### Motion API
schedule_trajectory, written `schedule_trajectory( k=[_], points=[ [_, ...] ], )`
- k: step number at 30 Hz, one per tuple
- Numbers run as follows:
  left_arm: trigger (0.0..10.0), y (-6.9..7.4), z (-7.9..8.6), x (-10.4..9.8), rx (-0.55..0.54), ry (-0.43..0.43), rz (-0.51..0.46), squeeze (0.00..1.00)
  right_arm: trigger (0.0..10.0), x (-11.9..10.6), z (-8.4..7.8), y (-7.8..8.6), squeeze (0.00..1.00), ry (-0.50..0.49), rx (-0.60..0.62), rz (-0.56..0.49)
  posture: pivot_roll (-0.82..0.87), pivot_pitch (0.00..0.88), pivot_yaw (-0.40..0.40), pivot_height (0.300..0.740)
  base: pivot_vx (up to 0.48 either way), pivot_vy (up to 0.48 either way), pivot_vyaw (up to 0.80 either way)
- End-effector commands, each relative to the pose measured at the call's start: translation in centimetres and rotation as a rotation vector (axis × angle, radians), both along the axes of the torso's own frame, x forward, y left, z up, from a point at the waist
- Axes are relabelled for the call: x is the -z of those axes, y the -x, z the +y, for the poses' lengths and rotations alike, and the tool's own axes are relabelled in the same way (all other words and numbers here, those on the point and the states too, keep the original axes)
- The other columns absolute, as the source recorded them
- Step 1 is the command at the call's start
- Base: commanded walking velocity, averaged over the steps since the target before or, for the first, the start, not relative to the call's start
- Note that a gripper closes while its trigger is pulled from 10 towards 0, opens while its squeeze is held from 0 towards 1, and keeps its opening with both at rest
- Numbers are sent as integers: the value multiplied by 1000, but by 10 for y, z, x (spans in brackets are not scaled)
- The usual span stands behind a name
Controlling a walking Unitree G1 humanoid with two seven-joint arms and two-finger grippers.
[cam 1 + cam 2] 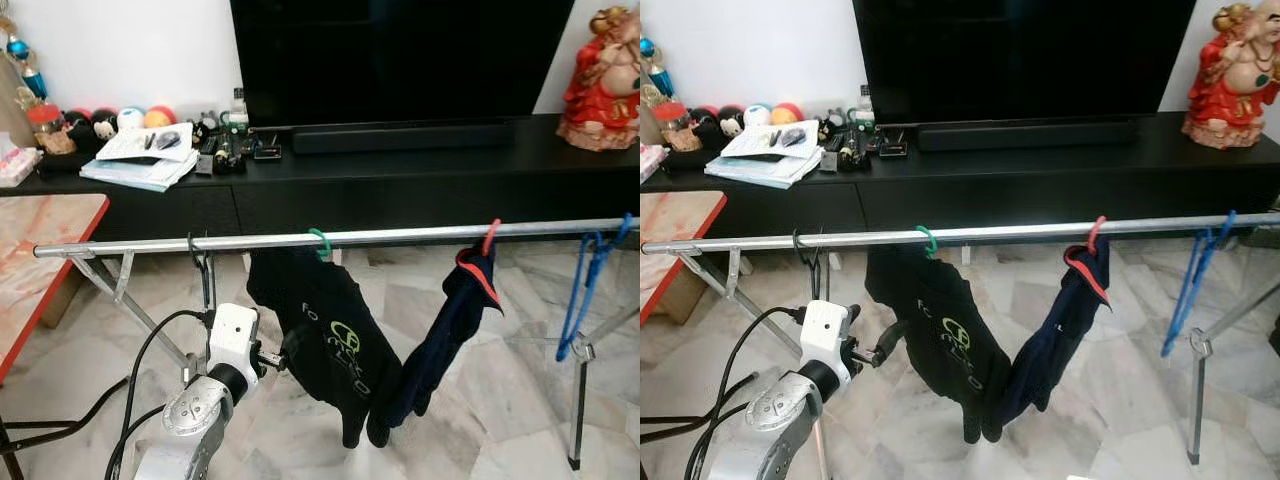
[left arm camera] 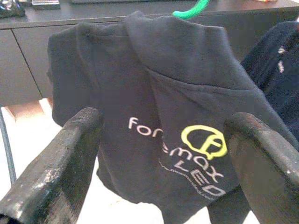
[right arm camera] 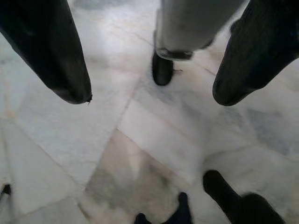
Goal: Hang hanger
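- Here, the drying rail (image 1: 400, 236) carries a green hanger (image 1: 319, 241) with a black shirt (image 1: 320, 340) just under it
- Along the rail hang a red hanger (image 1: 490, 236) with a navy garment (image 1: 450, 340), a blue hanger (image 1: 590, 290) and a black hanger (image 1: 200, 262)
- Below the rail, the left tool (image 2: 163, 163) faces the black shirt, fingers (image 2: 60, 168) spread, holding nothing
- The right tool (image 3: 149, 93), fingers spread, points at the marble floor (image 3: 154, 135)

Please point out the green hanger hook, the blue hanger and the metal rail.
green hanger hook (image 1: 319, 238), left eye view, its curve over the rail
blue hanger (image 1: 583, 290), left eye view, its long side
metal rail (image 1: 400, 236), left eye view, bare middle stretch
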State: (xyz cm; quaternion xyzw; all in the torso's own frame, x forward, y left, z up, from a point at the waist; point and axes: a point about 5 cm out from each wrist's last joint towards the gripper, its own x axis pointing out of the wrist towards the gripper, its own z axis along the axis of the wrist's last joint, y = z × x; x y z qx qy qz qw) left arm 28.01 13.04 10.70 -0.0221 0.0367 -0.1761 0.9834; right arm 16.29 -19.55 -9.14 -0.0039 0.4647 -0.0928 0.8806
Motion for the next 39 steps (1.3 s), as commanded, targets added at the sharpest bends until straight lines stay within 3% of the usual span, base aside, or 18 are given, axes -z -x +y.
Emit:
schedule_trajectory(
  k=[1, 9, 13, 18, 21, 24, 27, 29, 31, 34, 39],
  points=[
    [10000, 1, 1, -2, 0, 3, -2, 0, 10000, 1, 2, 2, 0, -2, 3, 15, 93, 58, 48, 740, 307, 0, 0],
    [10000, 3, -1, -1, 24, 9, 3, 0, 10000, 0, 1, 0, 0, -1, 1, 12, 94, 57, 47, 740, 153, 0, 0],
    [10000, 11, -14, 3, 166, 0, 58, 0, 10000, 0, -13, 6, 0, 10, 10, 16, 94, 57, 47, 740, 0, 0, 0],
    [10000, 17, -24, 5, 268, 7, 110, 0, 10000, 1, -22, 11, 0, 17, 17, 21, 98, 55, 45, 740, 0, 0, 0],
    [10000, 22, -37, 5, 400, -26, 139, 0, 10000, 1, -23, 12, 0, 20, 19, 24, 100, 54, 41, 740, 0, 0, 0],
    [10000, 21, -44, 4, 450, -72, 155, 0, 10000, 2, -19, 12, 0, 17, 16, 25, 100, 52, 41, 740, 0, 0, 0],
    [10000, 9, -47, 0, 406, -136, 162, 0, 10000, 3, -6, 9, 0, 7, 6, 24, 100, 52, 41, 740, 0, 0, 0],
    [10000, -7, -43, 0, 264, -161, 219, 0, 10000, 3, 3, 5, 0, 0, -1, 20, 99, 49, 40, 740, 0, 0, 0],
    [10000, -17, -44, -2, 174, -127, 255, 0, 10000, 2, 12, 1, 0, -5, -10, 17, 101, 47, 36, 740, 0, 0, 0],
    [10000, -20, -47, -4, 164, -117, 259, 0, 10000, 2, 17, -1, 0, -8, -15, 16, 104, 46, 32, 740, 0, 0, 0],
    [10000, -31, -68, -11, 127, -60, 311, 0, 10000, 0, 27, -8, 0, -13, -28, 8, 102, 44, 32, 740, 0, 0, 0]
  ],
)
